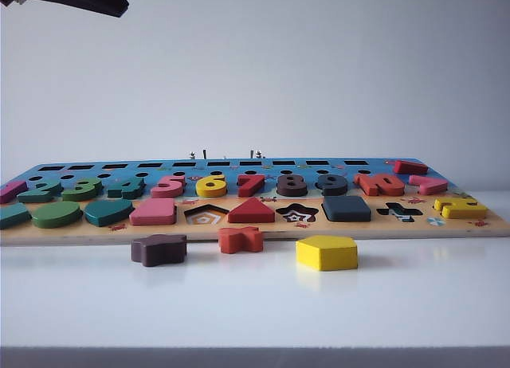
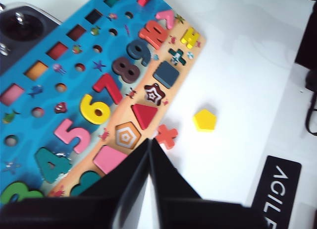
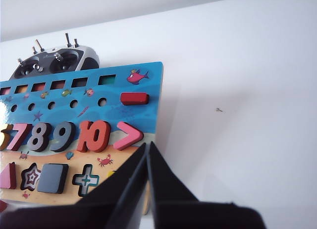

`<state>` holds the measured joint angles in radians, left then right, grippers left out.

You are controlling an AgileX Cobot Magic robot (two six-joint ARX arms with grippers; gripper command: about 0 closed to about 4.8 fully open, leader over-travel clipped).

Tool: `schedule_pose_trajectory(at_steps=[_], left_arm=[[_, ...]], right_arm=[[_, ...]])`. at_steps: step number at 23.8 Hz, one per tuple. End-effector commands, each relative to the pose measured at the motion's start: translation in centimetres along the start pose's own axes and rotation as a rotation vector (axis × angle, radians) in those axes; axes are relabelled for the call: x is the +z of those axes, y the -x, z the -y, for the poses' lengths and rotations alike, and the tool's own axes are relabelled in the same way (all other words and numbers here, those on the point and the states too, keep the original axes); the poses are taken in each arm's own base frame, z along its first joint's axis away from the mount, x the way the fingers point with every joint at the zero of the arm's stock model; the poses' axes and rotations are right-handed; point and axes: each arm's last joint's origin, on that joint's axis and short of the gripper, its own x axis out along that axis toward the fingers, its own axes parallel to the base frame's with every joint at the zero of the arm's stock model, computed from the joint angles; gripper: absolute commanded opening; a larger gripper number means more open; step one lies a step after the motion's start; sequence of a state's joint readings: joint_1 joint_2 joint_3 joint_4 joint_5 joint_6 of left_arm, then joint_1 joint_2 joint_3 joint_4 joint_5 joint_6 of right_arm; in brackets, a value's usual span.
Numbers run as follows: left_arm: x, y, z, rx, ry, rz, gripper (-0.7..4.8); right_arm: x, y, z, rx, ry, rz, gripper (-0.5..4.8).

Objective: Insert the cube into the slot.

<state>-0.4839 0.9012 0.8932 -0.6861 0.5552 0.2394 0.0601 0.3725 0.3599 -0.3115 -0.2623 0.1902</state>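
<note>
The left hand (image 2: 149,142) is closed: its two dark fingers meet at the tips with nothing between them, and it hangs in the air, pointing obliquely downward. The right hand (image 3: 147,145) is likewise closed and empty, fingertips pressed together, and it too is held aloft, angled down.

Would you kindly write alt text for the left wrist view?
The flat navy-grey square cube sits in its slot on the colourful wooden puzzle board; the shut left gripper hovers above the board's near edge. A yellow pentagon block lies on the white table.
</note>
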Motion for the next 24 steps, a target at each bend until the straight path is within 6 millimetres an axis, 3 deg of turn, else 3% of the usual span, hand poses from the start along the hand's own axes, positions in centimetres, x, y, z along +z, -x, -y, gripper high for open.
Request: schedule_pose_trajectory(at_steps=[1,10,20,24], left_arm=[[0.3,0.7,-0.1,0.060,-0.019,0.038,0.17],[0.3,3.2,-1.3,0.209,0.008,0.132,0.17],[0.0,3.9,-1.9,0.282,0.036,0.141,0.17],[-0.4,5.3,-2.3,0.379,0.054,0.180,0.17]], right_arm=[[0.0,0.1,0.2,-0.013,0.004,0.040,-0.08],[-1.8,-0.4,1.0,-0.090,0.010,0.098,-0.04],[-4.0,-0.2,1.8,-0.111,0.026,0.214,-0.04],[-5.0,0.0,2.0,-0.108,0.032,0.239,-0.04]])
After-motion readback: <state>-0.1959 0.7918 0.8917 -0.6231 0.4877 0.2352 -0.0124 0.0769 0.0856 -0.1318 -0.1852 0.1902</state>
